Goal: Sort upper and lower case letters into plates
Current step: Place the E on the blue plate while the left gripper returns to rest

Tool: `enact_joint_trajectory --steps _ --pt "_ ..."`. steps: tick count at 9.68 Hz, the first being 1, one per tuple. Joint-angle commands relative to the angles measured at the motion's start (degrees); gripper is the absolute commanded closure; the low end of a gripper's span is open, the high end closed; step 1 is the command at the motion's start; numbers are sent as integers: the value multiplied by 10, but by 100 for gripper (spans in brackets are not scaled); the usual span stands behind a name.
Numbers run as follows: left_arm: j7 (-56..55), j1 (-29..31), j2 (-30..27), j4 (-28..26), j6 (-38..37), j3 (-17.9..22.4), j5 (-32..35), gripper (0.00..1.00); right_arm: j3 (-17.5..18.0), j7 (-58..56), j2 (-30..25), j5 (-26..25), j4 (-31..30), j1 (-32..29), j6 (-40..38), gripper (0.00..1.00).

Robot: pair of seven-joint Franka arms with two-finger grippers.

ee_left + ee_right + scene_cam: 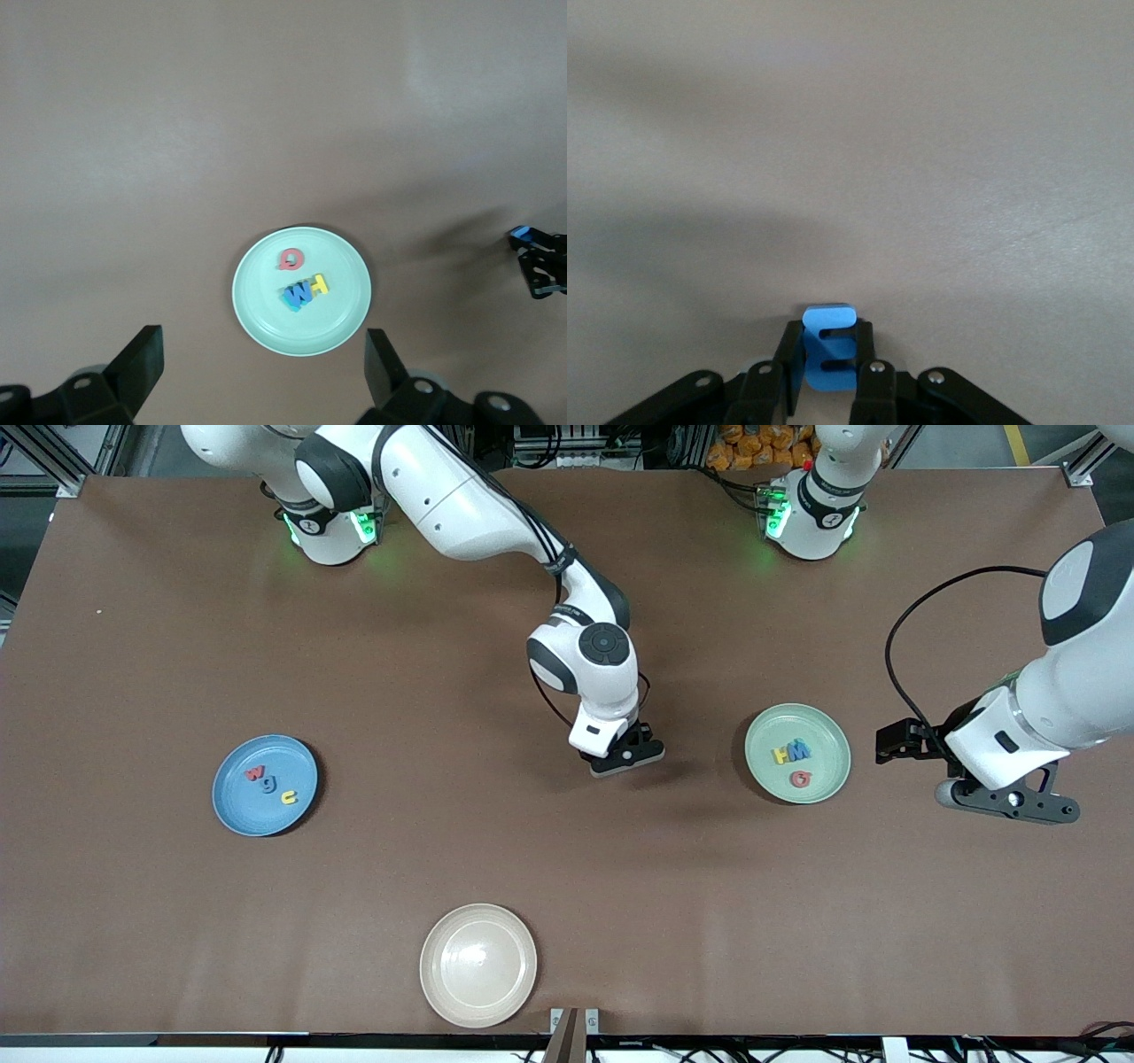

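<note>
My right gripper (631, 755) is low over the bare table middle, between the two plates. In the right wrist view it (829, 332) is shut on a blue letter E (830, 350). The sky blue plate (232, 808) holds a red (253, 774), a blue (269, 783) and a yellow letter (289, 798). The mint green plate (828, 779) holds a yellow (781, 755), a blue (799, 750) and a red letter (801, 779). My left gripper (897, 741) waits open and empty beside the mint plate (301, 332); it (261, 354) looks onto that plate.
An empty cream-white plate (447, 992) sits near the table's front edge. My right gripper also shows in the left wrist view (540, 261), with a bit of blue at its tip. Brown tabletop (443, 691) lies between the plates.
</note>
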Motion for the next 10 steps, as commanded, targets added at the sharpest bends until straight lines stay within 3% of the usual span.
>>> enact_joint_trajectory --steps 1,4,7,8,10 --pt "27 -108 -61 3 -8 148 -63 0 -6 -6 -20 -3 -7 -11 -12 100" --pt "43 -261 -99 0 -8 351 -135 0 -19 -23 -108 -4 -98 -72 -24 100" --pt "89 -408 -125 -12 -8 523 -159 0 -18 -137 -202 4 -185 -176 -53 100" --pt "93 -431 -130 -20 -8 550 -166 0 -18 -197 -241 4 -234 -219 -62 100" --pt "100 -440 -150 -46 -8 564 -171 0 -19 -248 -289 4 -316 -285 -70 100"
